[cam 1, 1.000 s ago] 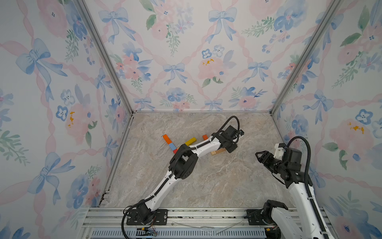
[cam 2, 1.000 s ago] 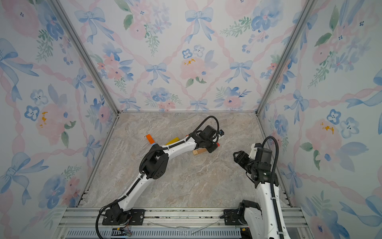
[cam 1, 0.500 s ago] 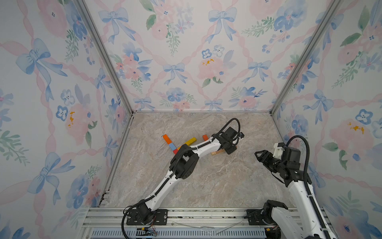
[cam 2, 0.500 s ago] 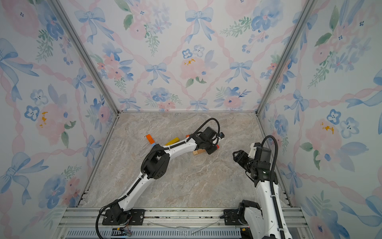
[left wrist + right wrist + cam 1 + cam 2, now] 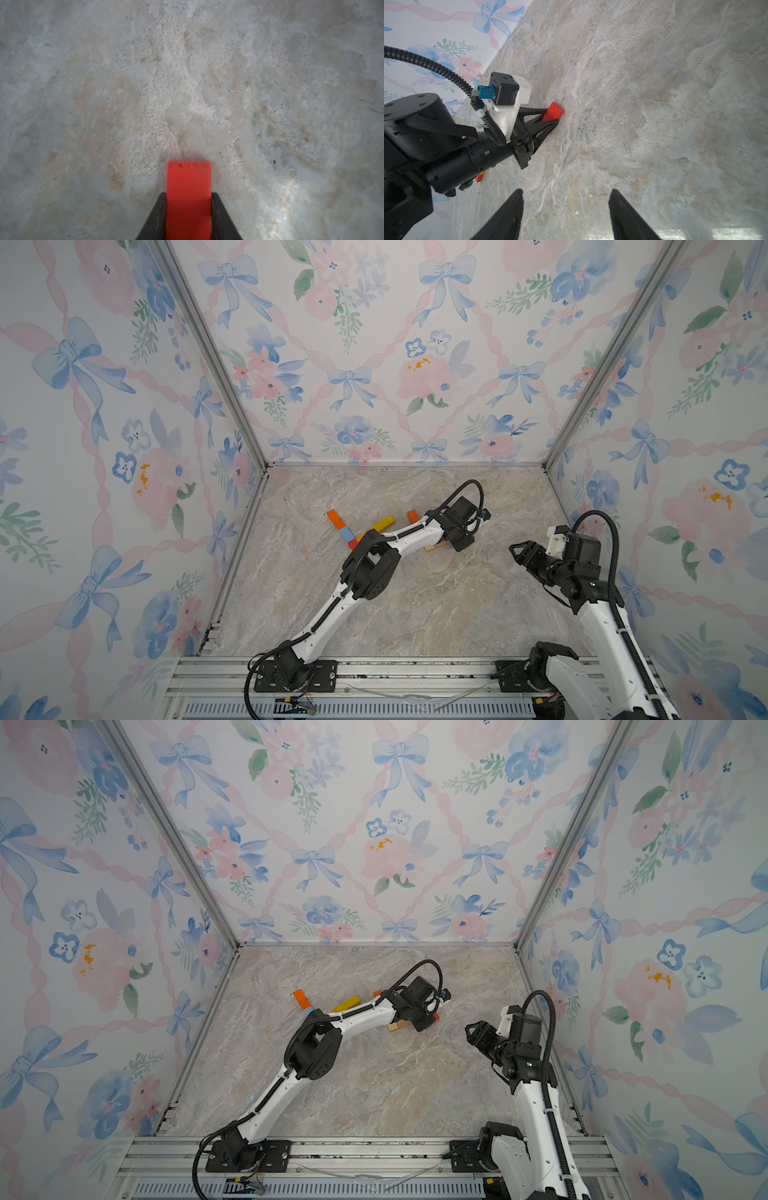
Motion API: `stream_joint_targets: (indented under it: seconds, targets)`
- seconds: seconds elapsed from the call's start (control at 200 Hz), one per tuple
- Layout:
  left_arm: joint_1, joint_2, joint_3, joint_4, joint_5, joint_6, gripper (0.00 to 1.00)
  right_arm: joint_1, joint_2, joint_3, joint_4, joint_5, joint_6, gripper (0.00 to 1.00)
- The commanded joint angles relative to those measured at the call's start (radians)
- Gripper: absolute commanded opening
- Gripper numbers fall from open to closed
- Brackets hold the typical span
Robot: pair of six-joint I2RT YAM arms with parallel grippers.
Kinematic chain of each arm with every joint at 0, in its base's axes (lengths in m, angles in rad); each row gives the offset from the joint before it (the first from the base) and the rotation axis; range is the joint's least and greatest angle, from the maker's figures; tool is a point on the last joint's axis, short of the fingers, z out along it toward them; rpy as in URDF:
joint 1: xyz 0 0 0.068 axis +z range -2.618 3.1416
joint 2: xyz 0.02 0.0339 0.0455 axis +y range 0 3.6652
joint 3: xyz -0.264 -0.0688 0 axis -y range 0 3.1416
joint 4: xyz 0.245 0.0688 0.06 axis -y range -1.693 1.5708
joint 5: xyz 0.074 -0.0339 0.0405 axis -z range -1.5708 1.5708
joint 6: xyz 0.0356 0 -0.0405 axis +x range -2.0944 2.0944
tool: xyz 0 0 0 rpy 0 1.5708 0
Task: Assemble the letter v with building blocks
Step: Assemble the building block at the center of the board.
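My left gripper is shut on a red block, which sticks out past the fingertips just above the marble floor. In the right wrist view the red block points down at the floor in the left gripper; whether it touches the floor I cannot tell. In both top views the left gripper is beside a tan block. Farther left lie an orange block, a light blue block, a yellow block and a short orange block. My right gripper is open and holds nothing.
The left arm stretches across the middle of the floor and hides part of the block row. Flowered walls close in three sides, and a metal rail runs along the front. The right arm stands near the right wall.
Hardly anything differs. The left gripper keeps its hold on the red block at about the same spot, and the right arm stays still.
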Motion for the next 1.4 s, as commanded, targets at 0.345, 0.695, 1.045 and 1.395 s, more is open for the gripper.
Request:
stream_joint_targets:
  seconds: [0.345, 0.695, 1.045, 1.395]
  targets:
    - [0.016, 0.032, 0.005, -0.015, -0.027, 0.037, 0.14, 0.016, 0.007, -0.012, 0.01, 0.002, 0.008, 0.68]
    - [0.018, 0.039, 0.013, -0.015, -0.029, 0.041, 0.24, 0.019, 0.007, -0.015, 0.011, 0.003, 0.009, 0.68]
    - [0.017, 0.039, 0.014, -0.014, -0.027, 0.044, 0.32, 0.021, 0.006, -0.016, 0.012, 0.005, 0.011, 0.68]
    - [0.017, 0.039, 0.017, -0.016, -0.033, 0.039, 0.44, 0.022, 0.007, -0.021, 0.012, 0.008, 0.009, 0.68]
